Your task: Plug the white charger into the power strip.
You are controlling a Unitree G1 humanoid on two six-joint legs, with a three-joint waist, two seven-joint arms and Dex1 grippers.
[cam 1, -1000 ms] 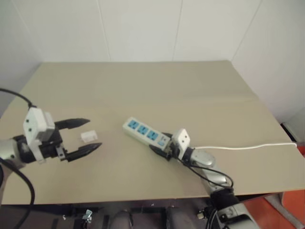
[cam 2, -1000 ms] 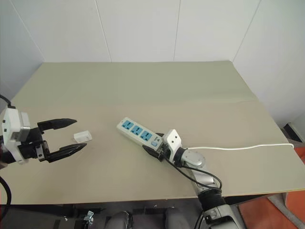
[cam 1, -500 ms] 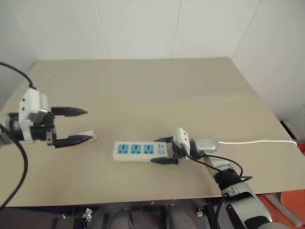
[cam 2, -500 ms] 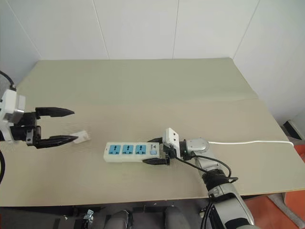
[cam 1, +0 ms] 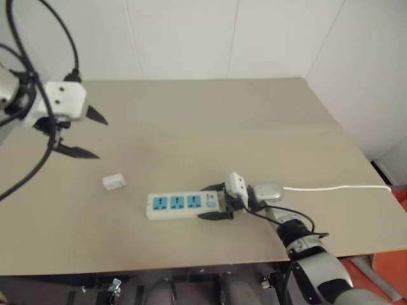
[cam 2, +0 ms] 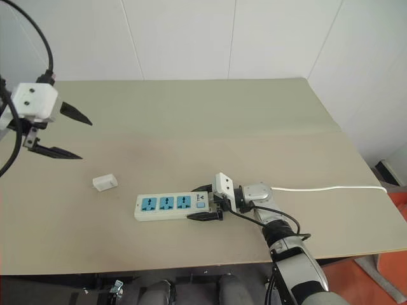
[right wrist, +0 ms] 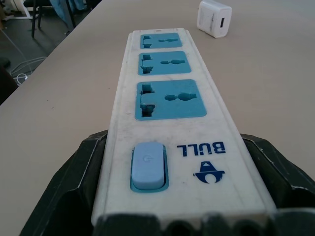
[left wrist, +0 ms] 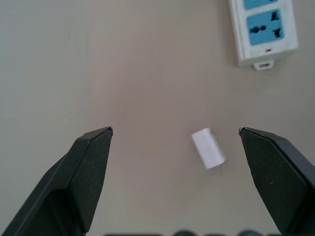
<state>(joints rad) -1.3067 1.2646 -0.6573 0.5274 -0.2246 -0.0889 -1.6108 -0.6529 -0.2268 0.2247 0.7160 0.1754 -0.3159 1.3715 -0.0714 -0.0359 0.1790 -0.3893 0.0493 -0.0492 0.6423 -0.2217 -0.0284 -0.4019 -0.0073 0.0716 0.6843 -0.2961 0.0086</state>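
Observation:
The white charger lies flat on the tan table, left of the power strip. The strip lies parallel to the table's front edge, its three blue sockets facing up. My right gripper is shut on the strip's switch end, one black finger on each long side. My left gripper hangs open and empty well above the table, over and behind the charger. In the left wrist view the charger lies far below, between the spread fingertips, and one end of the strip shows beyond it.
The strip's thin white cord runs right to the table's edge. White walls close off the back and the right side. The table's front edge is a short way in front of the strip. Bare tabletop stretches across the middle and back.
My left gripper has risen a little and moved back from the charger, leaving it on the table. My right gripper has swung the strip from slanted to parallel with the front edge.

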